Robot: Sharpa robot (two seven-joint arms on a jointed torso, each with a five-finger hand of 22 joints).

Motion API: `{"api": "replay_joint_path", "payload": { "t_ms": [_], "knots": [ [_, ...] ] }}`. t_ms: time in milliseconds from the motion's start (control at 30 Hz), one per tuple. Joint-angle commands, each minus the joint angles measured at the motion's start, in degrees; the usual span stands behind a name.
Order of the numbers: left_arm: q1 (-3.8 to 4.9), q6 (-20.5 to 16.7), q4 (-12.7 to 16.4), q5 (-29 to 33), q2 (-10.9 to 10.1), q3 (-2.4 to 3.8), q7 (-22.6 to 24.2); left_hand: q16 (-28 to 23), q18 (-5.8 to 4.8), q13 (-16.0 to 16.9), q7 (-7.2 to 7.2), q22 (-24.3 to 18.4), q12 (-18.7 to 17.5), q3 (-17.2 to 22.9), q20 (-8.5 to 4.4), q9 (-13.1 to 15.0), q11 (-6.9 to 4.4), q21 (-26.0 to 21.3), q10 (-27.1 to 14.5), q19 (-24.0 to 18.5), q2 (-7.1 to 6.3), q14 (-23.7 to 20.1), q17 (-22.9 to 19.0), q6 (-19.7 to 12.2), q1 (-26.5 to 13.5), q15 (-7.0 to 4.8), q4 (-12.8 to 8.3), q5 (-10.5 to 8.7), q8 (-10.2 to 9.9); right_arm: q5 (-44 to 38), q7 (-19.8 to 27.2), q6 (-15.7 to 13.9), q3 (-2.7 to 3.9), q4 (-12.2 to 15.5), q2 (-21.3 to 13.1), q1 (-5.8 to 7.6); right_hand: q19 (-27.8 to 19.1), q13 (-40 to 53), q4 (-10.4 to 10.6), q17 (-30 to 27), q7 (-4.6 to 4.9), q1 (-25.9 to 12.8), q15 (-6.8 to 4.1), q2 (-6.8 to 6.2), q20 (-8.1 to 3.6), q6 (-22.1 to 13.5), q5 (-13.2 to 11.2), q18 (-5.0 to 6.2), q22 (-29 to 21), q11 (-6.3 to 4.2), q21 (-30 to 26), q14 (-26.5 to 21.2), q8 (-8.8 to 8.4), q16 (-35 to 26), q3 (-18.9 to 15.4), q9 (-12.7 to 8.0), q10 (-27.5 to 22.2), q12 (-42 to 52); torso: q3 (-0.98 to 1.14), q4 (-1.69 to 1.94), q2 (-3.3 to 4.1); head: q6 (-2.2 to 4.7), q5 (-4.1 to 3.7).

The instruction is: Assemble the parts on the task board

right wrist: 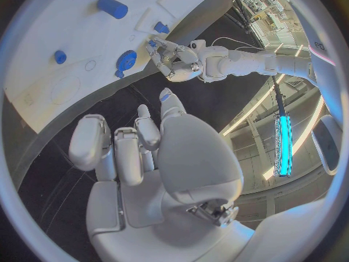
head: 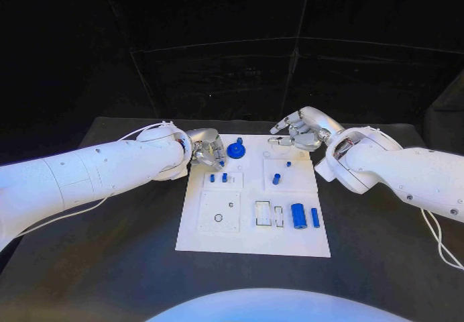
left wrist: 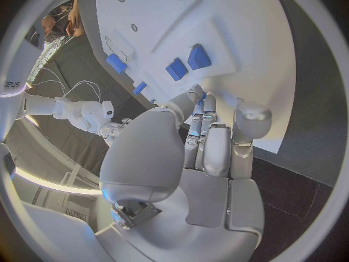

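My left robot hand (head: 206,153) sits at the left far edge of the task board (head: 232,241), fingers curled in together; from the left wrist view I see a small blue part between the thumb and fingertips, and I cannot rule out contact. My right robot hand (head: 302,131) hovers past the board's far right corner, fingers bent inward, holding nothing that I can see.

Task board: white plate, flat on the black table (head: 387,255), between my two arms. Parts noted: a round blue piece with a stem (head: 238,150) at the far edge; small upright pegs (head: 218,178) near my left robot hand; two pegs right of centre; a thick blue cylinder (head: 299,215) and a thin rod (head: 314,216) lying side by side nearer me.

Handling, by judgement: the parts look like rigid, light plastic with smooth skins, likely to slip or roll. I would pinch the cylinder across its middle and the pegs by their sides, with modest force. Not fragile, probably.

Writing: no brand or label legible on board or parts.
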Motion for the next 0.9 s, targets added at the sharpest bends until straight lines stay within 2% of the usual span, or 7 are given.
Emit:
{"api": "replay_joint_path", "payload": {
  "t_ms": [33,233,500,633,767,867,900],
  "knots": [
    [0.04,0.9,-0.04,0.18,0.1,0.0,-1.32,-0.12,-0.56,-0.05,0.77,0.17,-0.74,0.15,0.07,-0.25,0.39,0.25,-0.38,0.35,-0.77,1.29,-0.16,-0.88,-0.6,-0.04,-0.01,0.04,-0.91,0.09,0.2,0.26,0.03,0.08,-0.01,0.09,-0.54,0.07,-0.17,2.66,0.07,0.13,-0.3,0.56,0.01,-0.33,0.01,0.78,-0.05,-0.08,-0.26,3.17,0.35,-0.28,-0.33,-0.07,-0.17,0.04,0.01,-0.04,0.0,0.0,0.01],
    [0.04,0.96,-0.01,0.18,0.05,0.0,-1.98,-0.21,-0.68,-0.03,1.77,0.28,-1.93,0.08,0.57,-0.34,1.24,0.2,-1.23,0.25,-1.61,1.18,-0.58,-3.75,-1.09,0.68,-0.16,0.05,-3.13,0.09,0.18,0.25,0.03,0.03,-0.06,0.09,-0.57,-0.13,-0.17,2.59,0.08,0.15,-0.3,0.59,0.02,-0.37,0.01,0.79,-0.15,-0.07,-0.33,3.16,0.4,-0.34,-0.41,-0.08,-0.32,-0.12,-0.01,0.0,-0.01,-0.06,-0.04],
    [0.02,0.47,0.5,0.18,-0.25,0.0,-2.05,-0.21,-0.64,0.01,2.12,0.24,-2.36,0.09,0.79,-0.25,1.49,0.11,-1.4,0.2,-1.9,1.13,-0.74,-4.56,-1.06,0.89,-0.35,0.06,-3.88,0.09,0.29,0.09,0.03,-0.27,-0.26,0.1,-0.9,-2.29,-0.25,1.97,0.09,0.3,-0.3,0.62,0.01,-0.46,0.02,0.93,-0.88,-0.08,-0.7,3.01,0.42,-0.72,-0.45,-0.1,-1.94,-2.15,-0.07,0.02,-0.04,-0.09,-0.08],
    [0.02,0.12,0.68,0.19,-0.57,0.0,-1.89,-0.19,-0.63,0.03,2.15,0.23,-2.51,0.15,0.87,-0.23,1.56,0.08,-1.43,0.18,-1.96,1.12,-0.78,-4.85,-0.96,0.96,-0.47,0.05,-4.16,0.09,0.24,0.2,0.03,-0.44,-0.46,0.1,-1.96,-9.74,-0.38,0.46,0.04,0.83,-0.4,0.96,-0.03,-0.74,0.02,1.36,-3.35,-0.17,-2.17,2.58,0.68,-1.89,-0.71,-0.12,-6.92,-9.39,-0.04,-0.02,-0.06,-0.08,-0.1],
    [0.02,-0.18,1.02,0.19,-1.27,0.01,-1.67,-0.22,-0.6,0.03,2.14,0.19,-2.67,0.19,0.93,-0.21,1.59,0.02,-1.55,0.15,-2.04,1.09,-0.9,-4.98,-0.86,1.0,-0.6,0.06,-4.32,-0.04,0.1,0.81,0.03,-0.83,-0.85,0.1,-3.05,-23.3,-0.62,-1.95,-0.23,2.19,-0.58,1.46,-0.35,-0.55,-0.27,1.92,-6.43,-0.41,-4.16,1.97,1.19,-3.89,-0.83,-0.1,-13.68,-23.18,-0.02,-0.03,-0.06,-0.03,-0.15],
    [0.05,-0.65,1.53,0.26,-2.24,0.04,-1.31,-0.21,-0.56,0.06,2.14,0.15,-2.87,0.37,1.01,0.03,1.62,-0.05,-1.66,0.11,-1.89,1.07,-0.96,-3.97,-0.7,1.04,-0.73,0.06,-3.92,-0.81,-0.16,1.78,0.03,-1.45,-1.36,0.1,-2.76,-29.29,-1.1,-4.35,-0.29,4.3,-0.76,1.89,-0.62,0.8,-1.46,1.76,-6.74,-0.94,-4.57,1.5,1.01,-6.03,-0.29,-0.28,-12.89,-29.94,-0.05,0.01,-0.09,0.12,-0.29],
    [0.1,-0.85,1.72,0.47,-2.63,0.06,-1.15,-0.23,-0.55,0.07,2.1,0.14,-2.89,0.42,1.02,0.05,1.6,-0.07,-1.63,0.1,-1.89,1.05,-1.03,-3.82,-0.63,1.04,-0.79,0.06,-3.88,-1.27,-0.3,2.18,0.03,-1.68,-1.58,0.1,-2.75,-30.56,-1.43,-4.79,-0.45,5.08,-0.98,1.75,-0.76,1.56,-1.67,1.95,-6.84,-0.82,-4.67,1.48,1.13,-6.4,-0.11,-0.2,-13.52,-31.62,-0.08,0.04,-0.12,0.19,-0.3]
  ]
}}
